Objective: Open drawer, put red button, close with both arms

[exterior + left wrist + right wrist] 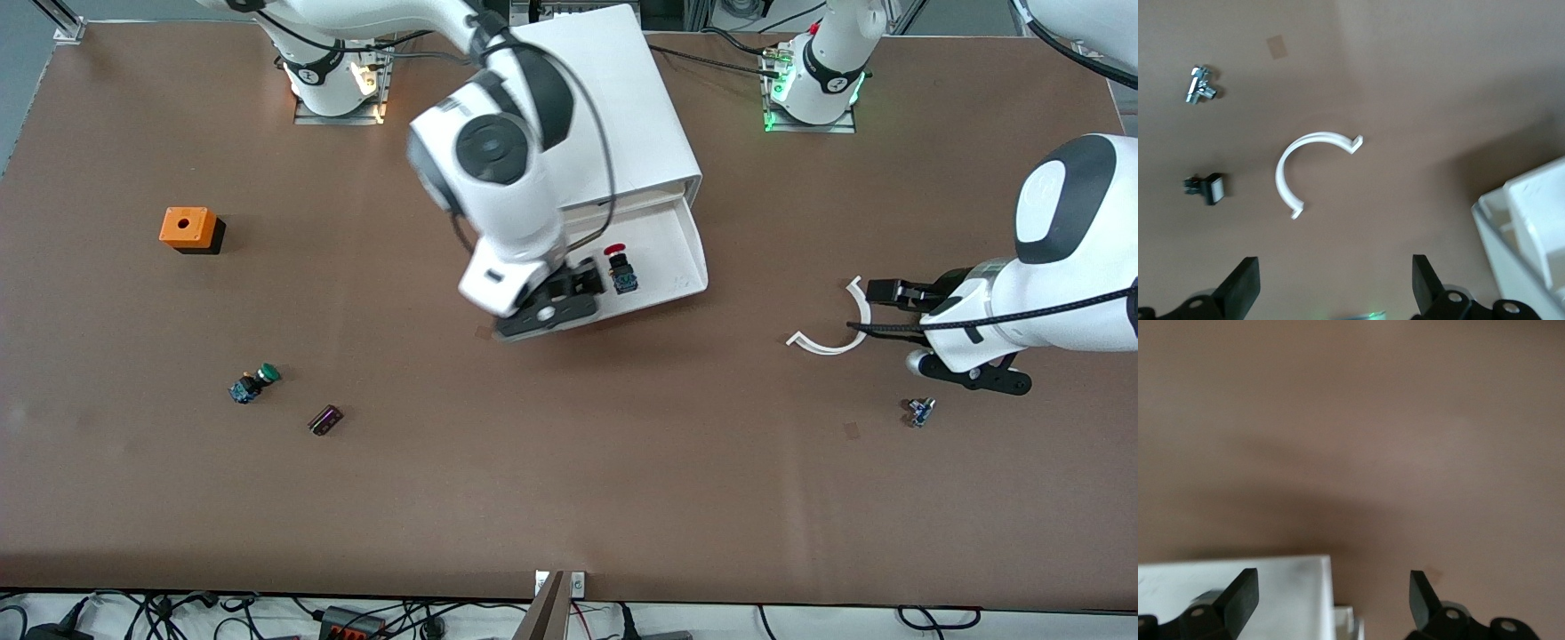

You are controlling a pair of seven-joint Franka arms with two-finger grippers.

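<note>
- Cabinet (613, 107): big white box, upper middle of the front view, between the two arm bases.
- Drawer (680, 258): pulled out of the cabinet toward the front camera, wide and shallow. Judged step in hand: putting small parts into it.
- Right arm: reaches down from its base at the top of the front view. The right gripper (1331, 600) hangs over the drawer's front rim at mid-frame, fingers spread, holding nothing. It likely needs to clear the tray before the next pick.
- Left arm: comes in at the mid-height edge of the front view. The left gripper (1331, 287) is over the white curved clip toward that arm's end, well apart from the drawer, fingers spread and empty. It has the longer way to travel.
- Red button (620, 268): lies inside the drawer, just beside the right gripper. The placing appears done. A gentle close later should keep it from sliding.
- Table (569, 498): brown, matte, flat; it fills nearly the whole front view.
- Orange cube (188, 229): on the table, toward the right arm's end.
- White curved clip (1279, 177): under the left gripper.
- Green button (254, 383): lower in frame than the cube.
- Small dark part (325, 420): near the green button.
- Metal fitting (920, 411): near the left arm.
- Cables (356, 618): along the bottom edge, off the table.
</note>
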